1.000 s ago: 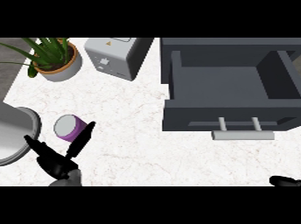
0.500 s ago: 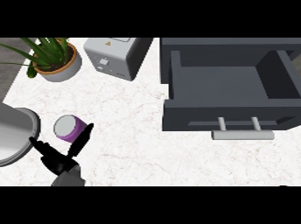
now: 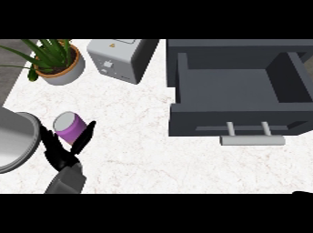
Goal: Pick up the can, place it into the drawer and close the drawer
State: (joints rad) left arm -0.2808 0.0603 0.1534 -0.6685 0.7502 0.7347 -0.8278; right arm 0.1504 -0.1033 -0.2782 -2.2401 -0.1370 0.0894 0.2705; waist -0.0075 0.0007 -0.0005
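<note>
White marble counter (image 3: pixel 186 168). Pick-up step: left hand (image 3: pixel 63 152) clenched on purple can (image 3: pixel 70 127), grasping. Next: lift twd open drawer (image 3: pixel 243 86). Right hand barely seen.

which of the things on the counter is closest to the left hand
The purple can, right between the left hand's closed fingers; the potted plant and toaster sit far back.

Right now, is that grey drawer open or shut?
Open: the drawer is pulled out, its empty inside visible, handle toward the robot.
</note>
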